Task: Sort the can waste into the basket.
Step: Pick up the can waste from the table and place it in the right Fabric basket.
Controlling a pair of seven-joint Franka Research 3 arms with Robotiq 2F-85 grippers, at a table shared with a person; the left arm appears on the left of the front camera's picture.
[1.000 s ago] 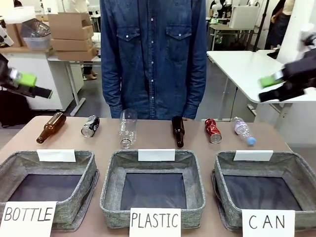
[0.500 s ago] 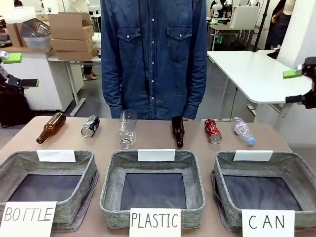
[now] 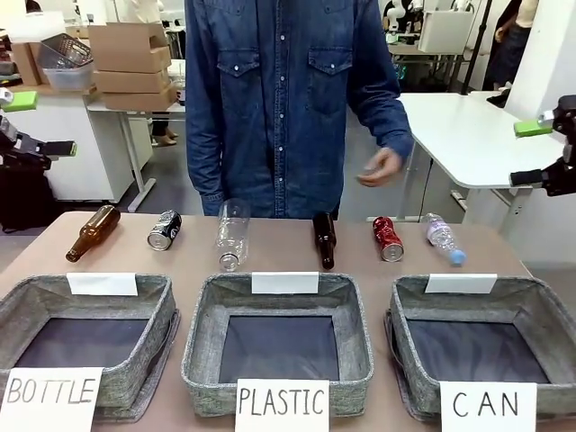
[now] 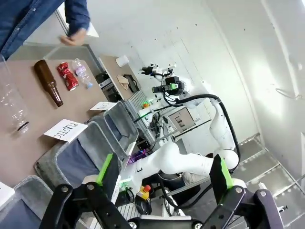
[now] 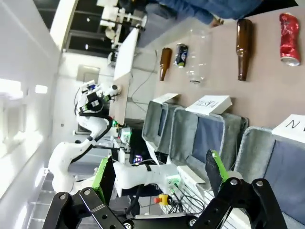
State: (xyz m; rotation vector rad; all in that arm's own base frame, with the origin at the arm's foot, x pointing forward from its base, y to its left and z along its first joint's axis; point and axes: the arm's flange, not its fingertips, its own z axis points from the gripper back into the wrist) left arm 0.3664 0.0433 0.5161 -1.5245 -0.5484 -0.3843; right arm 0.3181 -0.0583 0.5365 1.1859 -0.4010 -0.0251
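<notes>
Both grippers are spread wide and holding nothing: the left gripper (image 3: 38,124) and right gripper (image 3: 533,153) hang high, off the sides of the table (image 3: 288,256). The person's hand (image 3: 380,169) hovers loosely curled and empty above the red can (image 3: 388,238). The dark can (image 3: 165,229) lies way over left. The CAN basket (image 3: 551,310) has nothing in it, so nothing's sorted yet.

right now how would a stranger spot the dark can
Find the basket marked BOTTLE on the robot's left. Beyond it lie a brown bottle and the dark can. It is short with a silver end, between that bottle and a clear bottle.
</notes>
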